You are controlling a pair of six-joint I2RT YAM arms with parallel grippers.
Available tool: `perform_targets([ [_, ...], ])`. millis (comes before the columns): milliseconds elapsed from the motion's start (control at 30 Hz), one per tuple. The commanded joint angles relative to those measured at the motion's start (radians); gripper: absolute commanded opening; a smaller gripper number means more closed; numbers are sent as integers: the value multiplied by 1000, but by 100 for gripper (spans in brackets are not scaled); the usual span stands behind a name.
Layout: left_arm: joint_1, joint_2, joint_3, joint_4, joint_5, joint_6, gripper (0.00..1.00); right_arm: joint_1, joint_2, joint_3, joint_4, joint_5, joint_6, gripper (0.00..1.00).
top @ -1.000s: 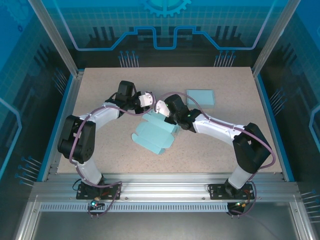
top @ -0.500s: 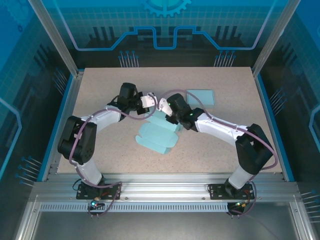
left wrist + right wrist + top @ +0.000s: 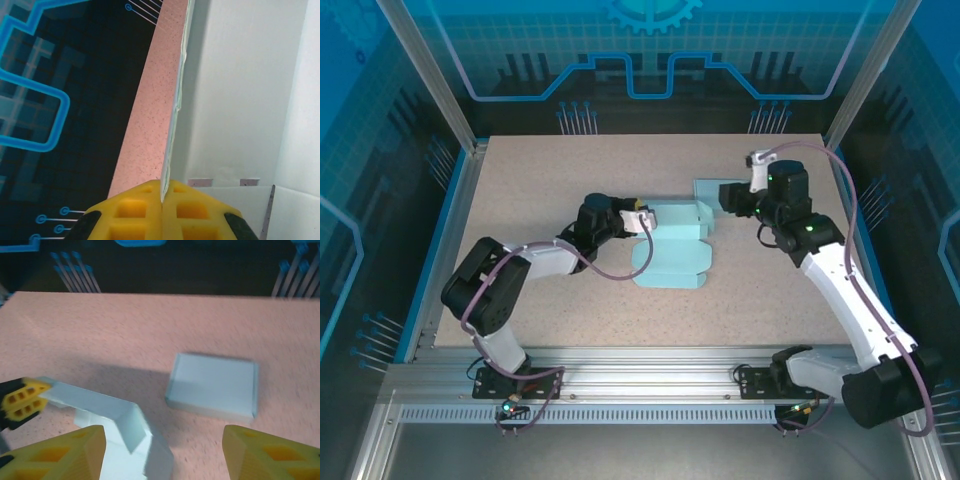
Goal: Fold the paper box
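Note:
The paper box (image 3: 675, 252) is pale blue card, partly folded, lying mid-table with some walls raised. My left gripper (image 3: 646, 222) is at its left side, shut on the thin edge of an upright wall. In the left wrist view the yellow fingertips (image 3: 162, 196) pinch that wall edge (image 3: 172, 125). My right gripper (image 3: 728, 196) hangs open above the table, right of the box and apart from it. In the right wrist view its wide-apart fingers (image 3: 65, 455) frame the paper box (image 3: 117, 415), and the left gripper (image 3: 22, 400) shows at the box's far left corner.
A second pale blue box (image 3: 214, 385), closed and flat, lies behind and right of the paper box, partly hidden under my right gripper in the top view (image 3: 704, 187). The table's blue side rails (image 3: 865, 250) bound the speckled surface.
My right gripper has opened, let go of the box, and pulled back up and to the right. My left gripper has closed on a wall, and the box has slid right and turned.

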Motion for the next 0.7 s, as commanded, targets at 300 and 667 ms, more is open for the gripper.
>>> perform_targets([
  [300,-89,136,-35,323,-231,306,0,-212,153,-149,-29,-261,162,46],
  [667,-101,195,-49,441,-257,348,0,-154,368,-170,100,-147,82,34],
])
